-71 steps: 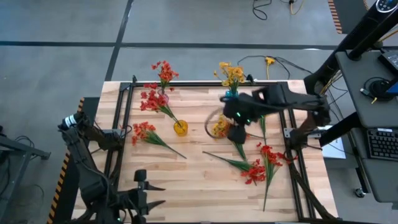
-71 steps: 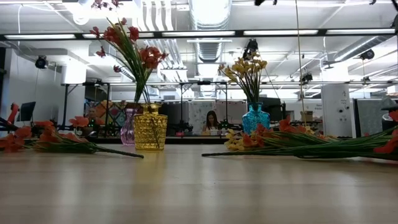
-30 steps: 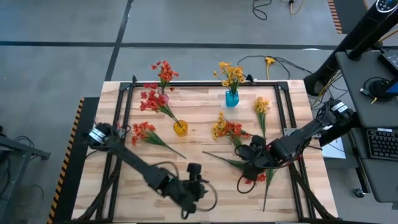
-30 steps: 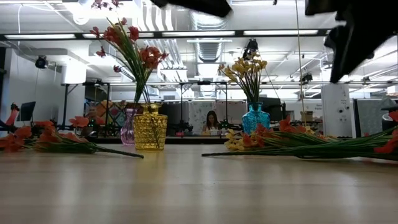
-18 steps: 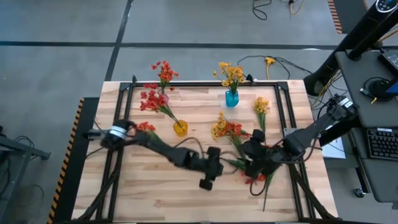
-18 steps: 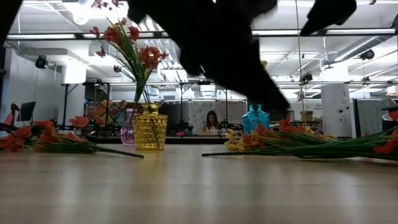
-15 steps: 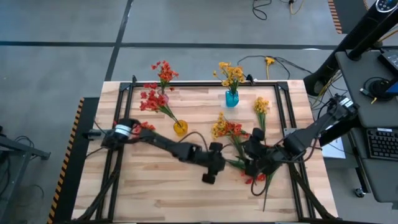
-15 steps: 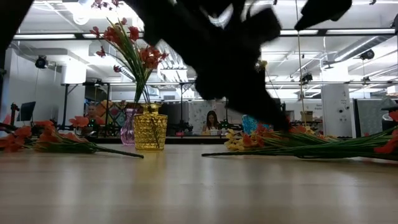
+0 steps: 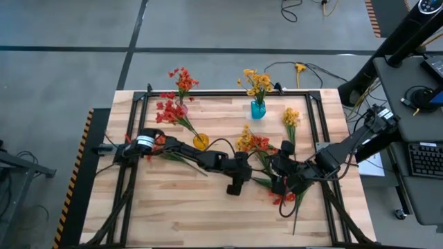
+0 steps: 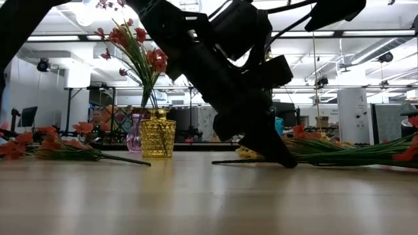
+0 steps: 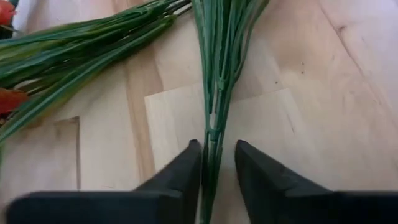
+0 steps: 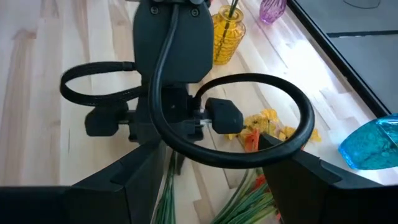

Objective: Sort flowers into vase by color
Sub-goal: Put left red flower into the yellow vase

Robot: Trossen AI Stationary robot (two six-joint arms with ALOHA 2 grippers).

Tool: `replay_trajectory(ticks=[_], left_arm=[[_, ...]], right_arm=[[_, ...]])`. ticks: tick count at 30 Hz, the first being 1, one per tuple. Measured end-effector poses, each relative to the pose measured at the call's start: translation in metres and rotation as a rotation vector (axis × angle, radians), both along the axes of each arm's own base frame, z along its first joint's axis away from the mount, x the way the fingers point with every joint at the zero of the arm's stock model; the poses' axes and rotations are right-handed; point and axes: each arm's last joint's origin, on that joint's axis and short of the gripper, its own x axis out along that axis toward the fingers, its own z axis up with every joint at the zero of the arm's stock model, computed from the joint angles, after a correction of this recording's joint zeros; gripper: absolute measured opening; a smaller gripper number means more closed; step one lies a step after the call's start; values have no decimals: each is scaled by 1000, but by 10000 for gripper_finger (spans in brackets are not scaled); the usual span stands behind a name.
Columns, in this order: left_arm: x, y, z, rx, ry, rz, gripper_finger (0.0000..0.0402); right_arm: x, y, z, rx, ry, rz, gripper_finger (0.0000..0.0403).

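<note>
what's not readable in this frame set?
- Left gripper: fingers straddle a green stem; its blossom lies outside the left wrist view, so colour unknown.
- Low view: the left arm hides the blue vase.
- Right wrist view: the right gripper has its fingertips partly covered by a cable loop.
- High view: the arms cover the flowers lying mid-table.

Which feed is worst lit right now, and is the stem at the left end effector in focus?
Low view: ceiling lights backlight the left arm into a silhouette blocking the blue vase. Left wrist view: evenly lit, green stem sharp between the left end effector fingers. High view: even, no glare.
</note>
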Motion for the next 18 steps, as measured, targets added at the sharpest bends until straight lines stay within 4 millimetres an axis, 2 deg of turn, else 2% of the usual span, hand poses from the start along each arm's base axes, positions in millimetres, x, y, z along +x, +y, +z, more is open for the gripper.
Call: replay_trajectory(ticks=[3, 5, 11, 18], left_arm=[[0, 0, 0, -8, 3, 5, 28], [0, 0, 0, -13, 5, 11, 10], [-2, -2, 6, -15, 4, 21, 8], [-9, -13, 36, -20, -24, -3, 3]], right_arm=[[0, 0, -1, -2, 2, 0, 249], [0, 0, -1, -3, 3, 0, 249], [-1, 2, -1, -10, 6, 14, 249], [-8, 6, 3, -13, -4, 53, 249]])
